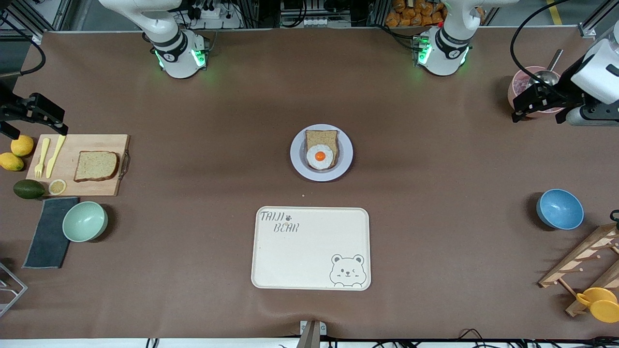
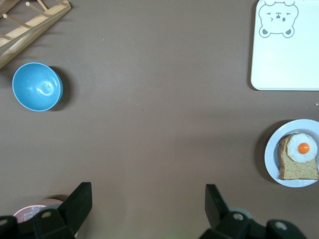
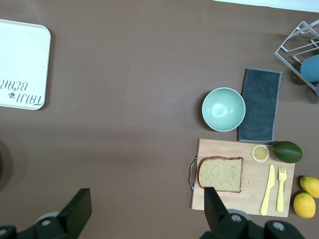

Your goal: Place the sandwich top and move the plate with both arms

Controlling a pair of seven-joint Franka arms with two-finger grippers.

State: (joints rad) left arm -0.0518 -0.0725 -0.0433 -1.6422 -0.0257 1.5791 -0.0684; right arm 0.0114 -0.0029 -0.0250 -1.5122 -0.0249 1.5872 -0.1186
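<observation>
The sandwich top (image 1: 95,166), a plain brown speckled slice, lies on a wooden cutting board (image 1: 109,186) at the right arm's end of the table; it also shows in the right wrist view (image 3: 221,174). The lavender-grey plate (image 1: 296,155) sits mid-table and holds a similar slice with a fried egg (image 1: 320,155); the plate also shows in the left wrist view (image 2: 271,152). My right gripper (image 1: 48,118) is open and empty, up over the table beside the board (image 3: 147,196). My left gripper (image 1: 527,108) is open and empty, up beside a pink bowl (image 2: 148,191).
A cream bear-printed tray (image 1: 312,249) lies nearer the front camera than the plate. A mint bowl (image 1: 85,221), dark cloth (image 1: 48,232), avocado and lemons surround the board. A blue bowl (image 1: 559,209), wooden rack (image 1: 585,261) and pink bowl (image 1: 524,84) stand at the left arm's end.
</observation>
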